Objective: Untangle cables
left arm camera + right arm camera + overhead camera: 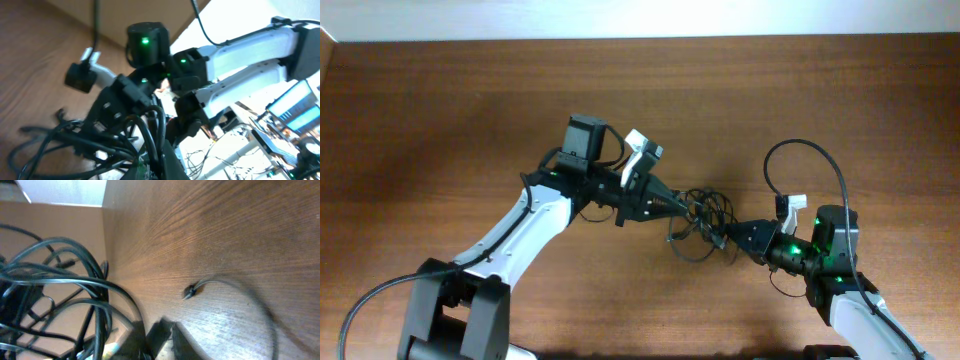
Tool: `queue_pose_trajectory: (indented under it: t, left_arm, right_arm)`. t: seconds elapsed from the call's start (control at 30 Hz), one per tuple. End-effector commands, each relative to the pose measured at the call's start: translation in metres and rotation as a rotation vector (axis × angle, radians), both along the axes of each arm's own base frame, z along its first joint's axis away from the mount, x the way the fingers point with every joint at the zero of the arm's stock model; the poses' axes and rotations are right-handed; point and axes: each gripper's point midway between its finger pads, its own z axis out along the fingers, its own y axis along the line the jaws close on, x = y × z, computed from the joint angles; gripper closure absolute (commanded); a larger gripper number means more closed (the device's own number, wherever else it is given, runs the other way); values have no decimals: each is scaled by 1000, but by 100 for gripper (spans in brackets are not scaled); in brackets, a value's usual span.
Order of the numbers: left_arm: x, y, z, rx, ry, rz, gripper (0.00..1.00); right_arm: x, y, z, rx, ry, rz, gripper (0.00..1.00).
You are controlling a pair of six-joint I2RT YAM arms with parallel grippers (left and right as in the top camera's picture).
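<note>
Where left arm (535, 225) nears right arm (840, 290), tangled cables (703, 212), wooden table (440, 120).

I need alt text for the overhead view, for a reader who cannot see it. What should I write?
Two robot arms meet at a tangle of thin black cables in the middle of a wooden table; the left hand and right hand point into it from opposite sides.
</note>
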Motion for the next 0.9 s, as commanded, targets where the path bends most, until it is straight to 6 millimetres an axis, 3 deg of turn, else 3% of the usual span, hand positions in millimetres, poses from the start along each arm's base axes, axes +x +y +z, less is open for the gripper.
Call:
queue_pose_trajectory:
  t: [0.0,0.1,0.23,0.4,0.47,0.53,0.57,0.6,0.67,0.77,0.87]
  left_arm:
    - [-15,-9,9,-66,-37,-86,100]
    - [-7,-8,6,-51,-70,-53,100]
    - [13,11,6,-28,0,26,100]
    - [51,52,0,4,17,198,96]
    - [64,59,-16,89,42,288,96]
    - [74,65,-44,240,95,389,98]
    - [74,67,-52,279,114,410,99]
    - [73,69,-56,302,134,419,99]
    - [71,69,-57,312,186,422,100]
    - [72,67,-60,336,293,451,100]
    - [84,71,-88,507,530,644,100]
  right_arm:
    - [3,-3,0,-15,-5,-21,96]
    - [3,-10,-12,-56,36,-62,96]
    - [3,-62,-63,-349,185,-302,96]
    - [5,-72,-65,-391,186,-342,96]
    - [4,-67,-64,-370,187,-323,90]
    - [4,-67,-64,-369,186,-322,87]
    - [4,-67,-64,-368,185,-322,80]
    - [4,-66,-63,-364,185,-318,70]
    - [2,-57,-60,-318,188,-286,38]
    - [-1,-29,-40,-173,144,-161,31]
    - [-19,1,-17,12,155,-2,31]
